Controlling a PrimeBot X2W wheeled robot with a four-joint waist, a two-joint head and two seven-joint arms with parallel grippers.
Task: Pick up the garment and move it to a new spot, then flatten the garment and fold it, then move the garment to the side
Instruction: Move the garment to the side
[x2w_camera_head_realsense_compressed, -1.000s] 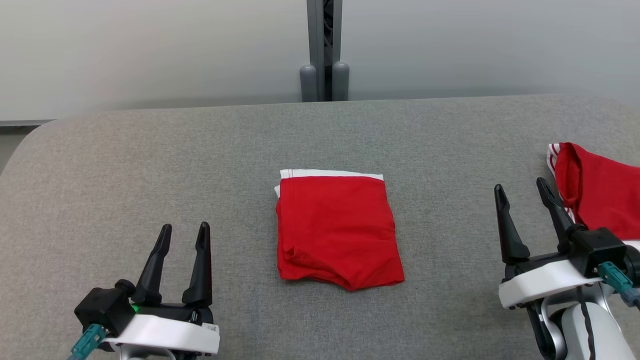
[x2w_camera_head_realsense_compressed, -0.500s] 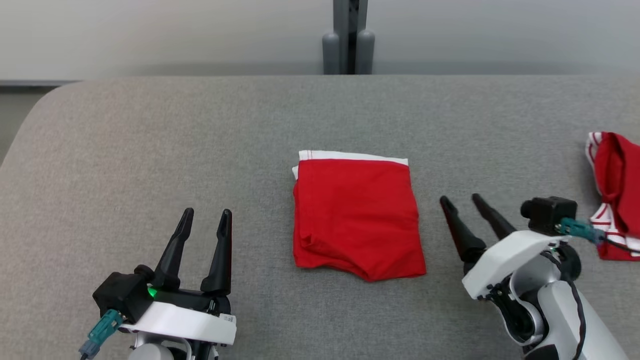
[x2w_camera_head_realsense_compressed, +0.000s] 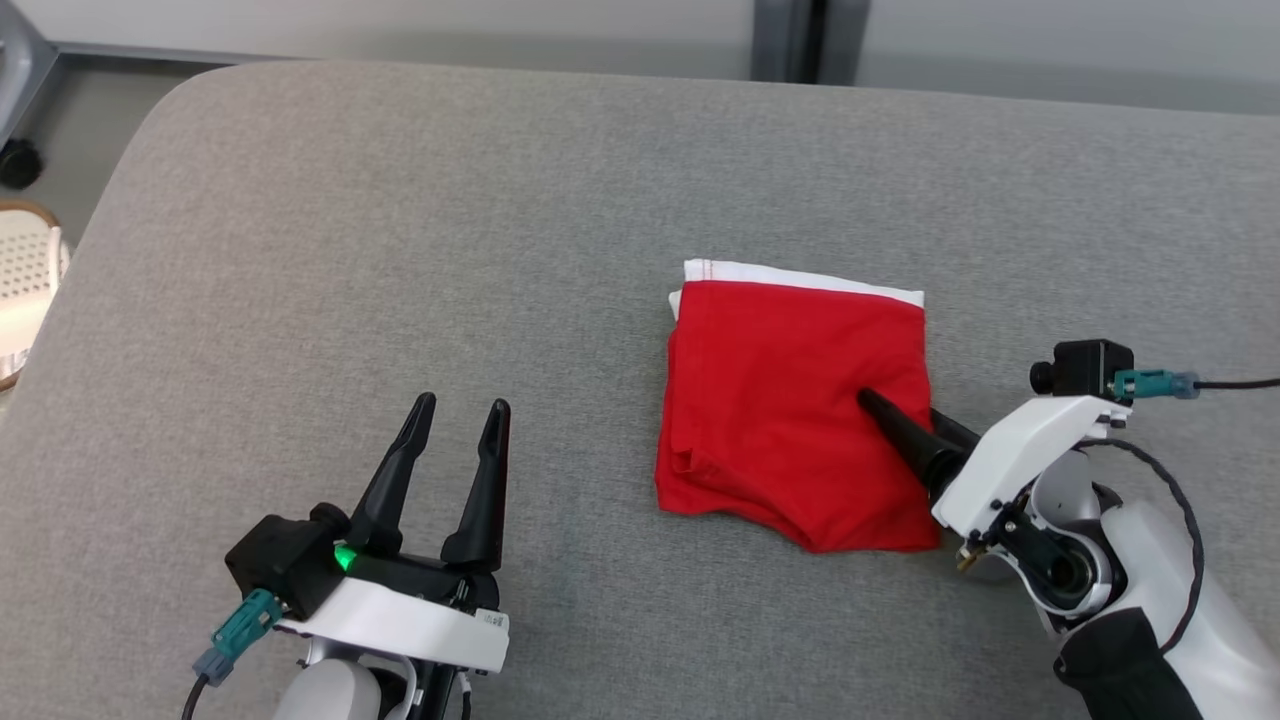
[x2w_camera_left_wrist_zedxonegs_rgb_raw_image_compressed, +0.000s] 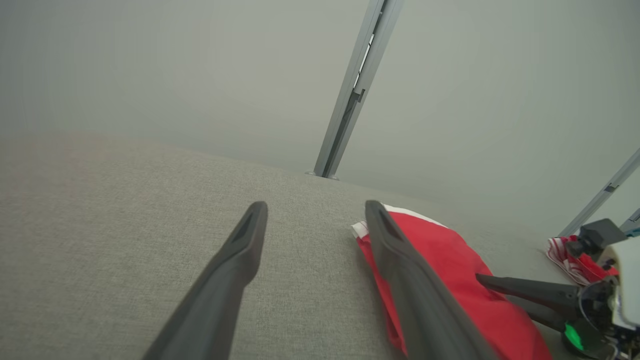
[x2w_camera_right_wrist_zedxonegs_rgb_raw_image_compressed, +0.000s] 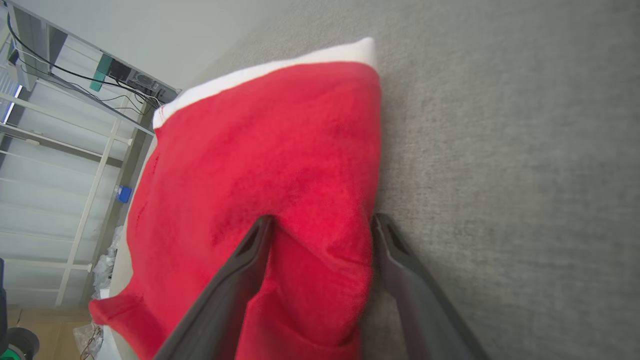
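Head view: I see the red garment (x2w_camera_head_realsense_compressed: 790, 400) folded on the grey surface (x2w_camera_head_realsense_compressed: 400, 250), my right tool (x2w_camera_head_realsense_compressed: 900, 408) at its side
Left wrist view: my left tool (x2w_camera_left_wrist_zedxonegs_rgb_raw_image_compressed: 315, 206) is spread wide, off the garment
Right wrist view: right tool spread wide, garment's edge between its fingers

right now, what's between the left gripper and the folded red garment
Only bare grey padded surface, in the head view, between the left gripper, jaws open, and the red garment.
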